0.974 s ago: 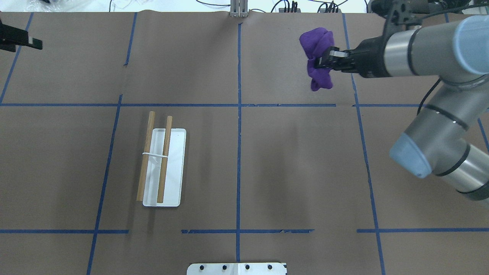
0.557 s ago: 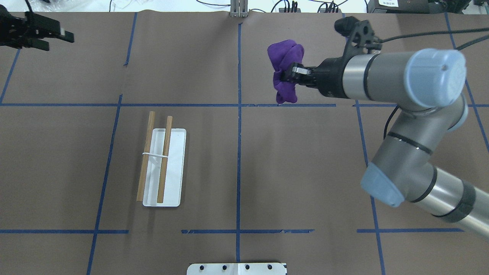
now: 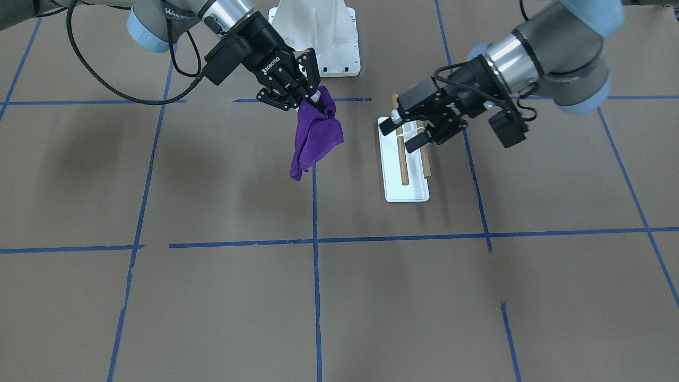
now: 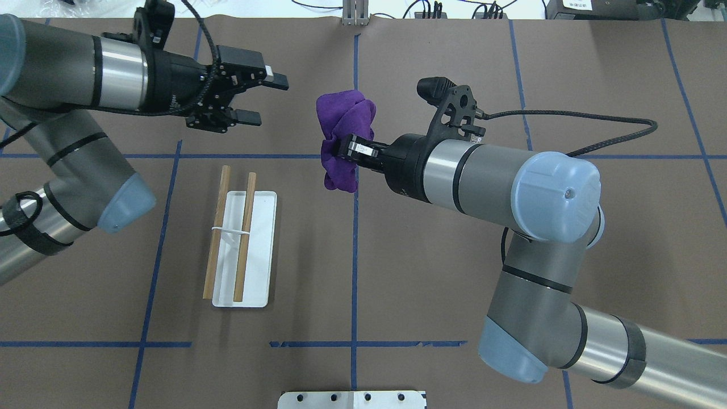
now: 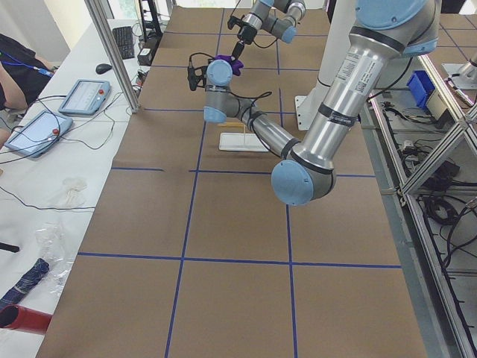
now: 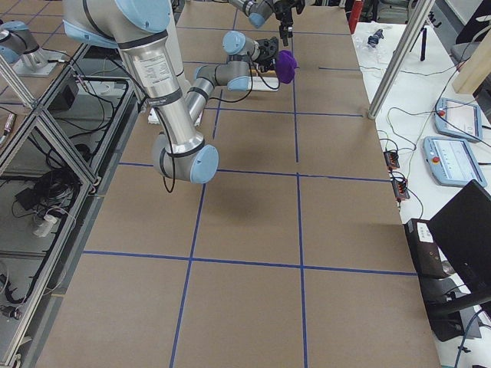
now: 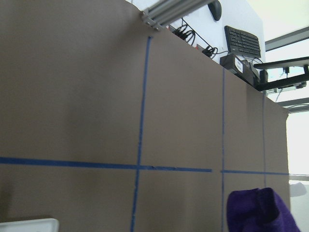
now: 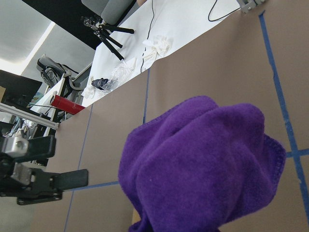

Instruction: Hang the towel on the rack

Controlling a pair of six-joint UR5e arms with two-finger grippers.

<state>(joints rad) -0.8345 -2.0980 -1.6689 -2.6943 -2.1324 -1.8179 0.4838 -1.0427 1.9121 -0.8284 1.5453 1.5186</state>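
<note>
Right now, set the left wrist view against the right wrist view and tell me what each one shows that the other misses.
Only the left wrist view shows a corner of the rack's white base and a keyboard. Only the right wrist view shows the open left gripper and a tripod. Both show the purple towel and the blue-taped brown table.
</note>
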